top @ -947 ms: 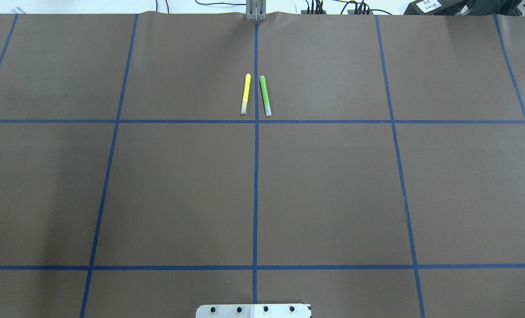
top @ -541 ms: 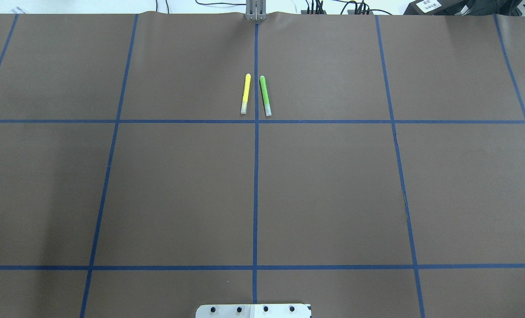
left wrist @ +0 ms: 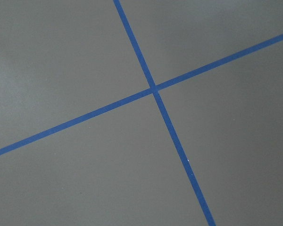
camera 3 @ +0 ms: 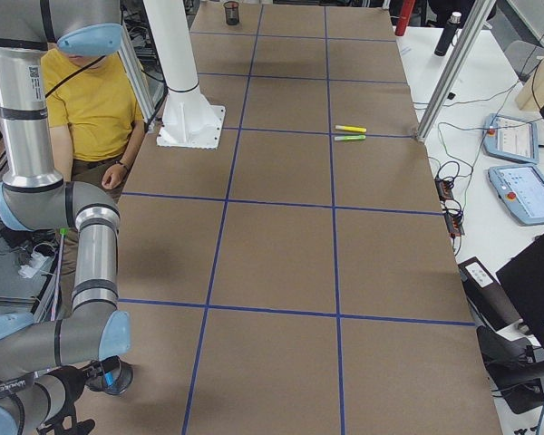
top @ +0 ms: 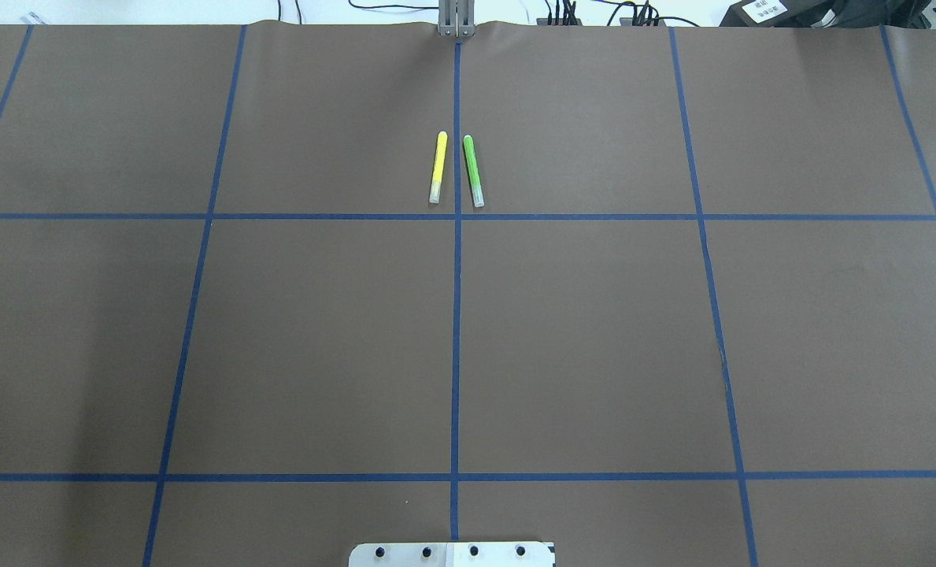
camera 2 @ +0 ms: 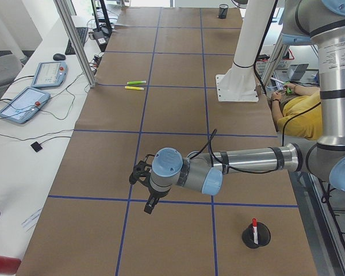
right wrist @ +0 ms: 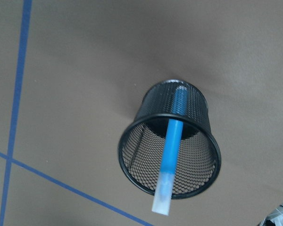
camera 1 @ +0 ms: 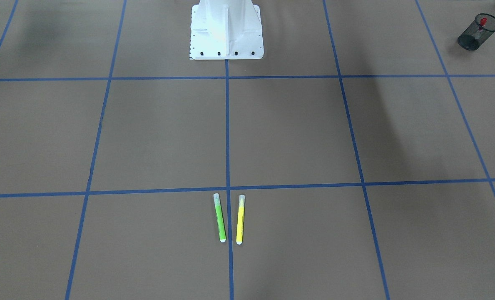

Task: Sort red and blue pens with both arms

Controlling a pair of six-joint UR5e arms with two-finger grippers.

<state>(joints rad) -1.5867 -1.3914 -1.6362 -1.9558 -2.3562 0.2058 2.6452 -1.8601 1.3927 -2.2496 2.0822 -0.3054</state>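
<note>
I count two arms, two black mesh cups and four pens: one red marker, one blue highlighter, one yellow highlighter and one green highlighter.

At my left end, the left cup (camera 2: pixel 264 237) stands on the tabletop (top: pixel 593 346) with the red marker (camera 2: pixel 254 225) upright inside, red cap up. The left arm (camera 2: pixel 241 161) stretches low near that cup. Its left tool (camera 2: pixel 149 206) hangs over a crossing of the blue tape lines (left wrist: pixel 153 89), and I cannot tell whether it is spread or pressed together.

In the middle, the yellow highlighter (top: pixel 438 168) and green highlighter (top: pixel 473 172) lie side by side, not touching, one on each side of the centre tape line and well away from the white pedestal (camera 1: pixel 226 29).

At the right end, the blue highlighter (right wrist: pixel 172 141) leans in the right cup (right wrist: pixel 153 101), its white end past the rim. The right arm (camera 3: pixel 91 263) bends down there. The right tool (camera 3: pixel 62 419) is cut off at the edge of the exterior right view, so I cannot tell its state. A person (camera 3: pixel 95 100) in a yellow shirt sits near the pedestal.
</note>
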